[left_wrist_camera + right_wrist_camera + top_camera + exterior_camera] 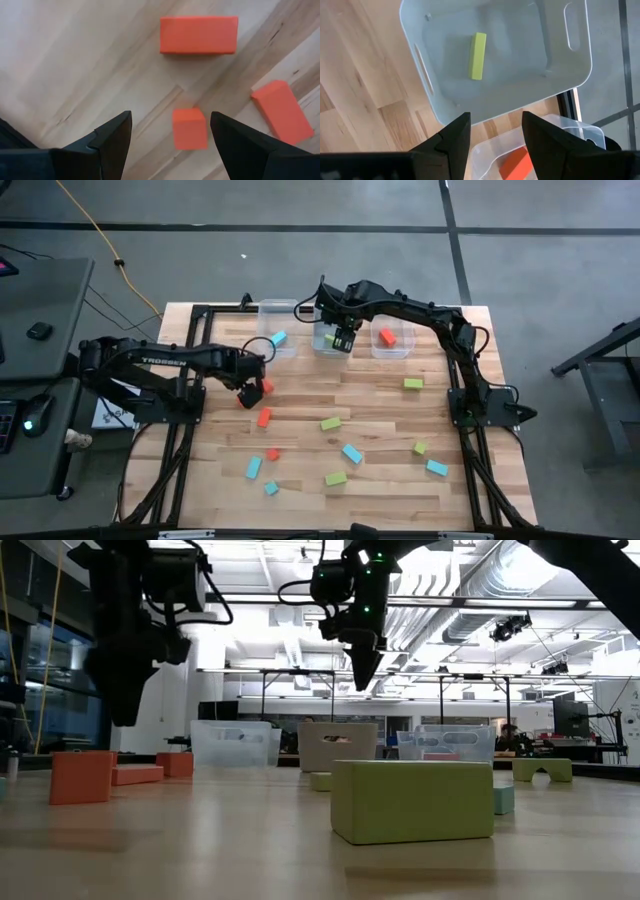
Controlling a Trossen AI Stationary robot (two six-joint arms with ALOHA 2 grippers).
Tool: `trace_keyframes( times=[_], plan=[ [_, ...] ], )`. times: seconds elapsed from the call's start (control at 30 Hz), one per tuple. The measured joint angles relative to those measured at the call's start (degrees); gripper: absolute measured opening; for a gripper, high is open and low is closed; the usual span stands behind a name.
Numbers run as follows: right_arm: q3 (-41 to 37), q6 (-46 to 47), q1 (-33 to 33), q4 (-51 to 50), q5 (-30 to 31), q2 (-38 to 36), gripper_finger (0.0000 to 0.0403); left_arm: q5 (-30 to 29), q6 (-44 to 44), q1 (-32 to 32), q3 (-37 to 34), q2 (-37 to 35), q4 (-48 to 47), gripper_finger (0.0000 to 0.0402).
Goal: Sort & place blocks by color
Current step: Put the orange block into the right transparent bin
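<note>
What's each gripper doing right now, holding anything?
Left gripper: open, empty, above a small red block.
Right gripper: open, empty, over the middle bin with a green block inside.

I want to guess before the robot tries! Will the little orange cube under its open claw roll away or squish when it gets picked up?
Probably neither. The little orange cube has flat faces and sits square on the wooden table, so it should stay put, not roll. Its edges look crisp, so it's likely fairly stiff. The left tool hangs open with a finger on each side, and flat sides should grip easily.
</note>
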Motion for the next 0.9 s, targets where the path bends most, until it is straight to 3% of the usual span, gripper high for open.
trace_keyframes(
  times=[0.4, 0.9],
  plan=[
    [0.0, 0.04, 0.0, 0.01, 0.0, 0.0, 0.0169, -0.76, -5.97, -4.6, -3.18, 0.0, 0.38, 0.0252],
    [0.0, 0.0, 0.0, 0.6, 0.0, 0.0, 0.0169, -0.22, -7.46, -6.17, -4.73, 0.02, 2.88, 0.0252]
  ],
)
